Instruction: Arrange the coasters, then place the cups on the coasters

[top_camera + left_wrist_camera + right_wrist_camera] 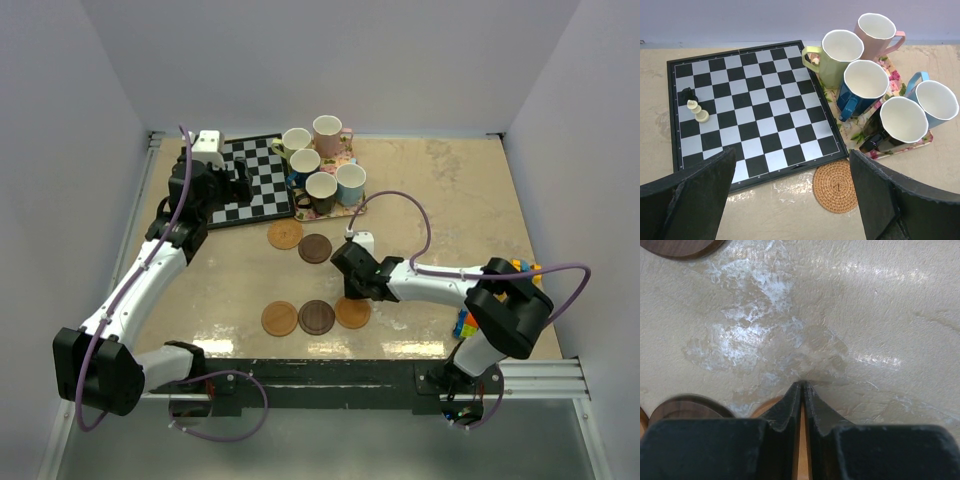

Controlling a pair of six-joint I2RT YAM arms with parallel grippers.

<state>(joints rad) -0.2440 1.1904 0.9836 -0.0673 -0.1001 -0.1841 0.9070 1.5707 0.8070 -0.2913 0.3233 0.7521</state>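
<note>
- Nearest the arm bases: near row of 3 thin round coasters (316, 317), orange-brown, dark brown, orange-brown, set edge to edge. Judged to be laid out as landing spots for cups.
- At that row's right end: right gripper (350, 292), low over the end orange-brown coaster (353, 313). Its fingers are drawn to a slit with the tips meeting, and a sliver of orange shows in the slit. Whether the rim is nipped or merely lies beneath cannot be told. Judged to be settling this disc into line.
- Mid-table: far pair of coasters, 1 orange-brown (285, 234) and 1 dark brown (315, 248), touching each other and well apart from the row. Judged still to be arranged.
- Beyond, left: left gripper (792, 167), spread wide and holding nothing, hovers above the near edge of the black-and-silver chessboard (765, 100). Judged parked close to the cups for the next stage.
- Farthest: floral rectangular tray (894, 79) holding 5 upright handled mugs with white insides: black (900, 122), light blue (937, 102), dark blue (865, 82), yellow-green (840, 50), pink (875, 30). They are packed close together, and none is on a coaster yet.
</note>
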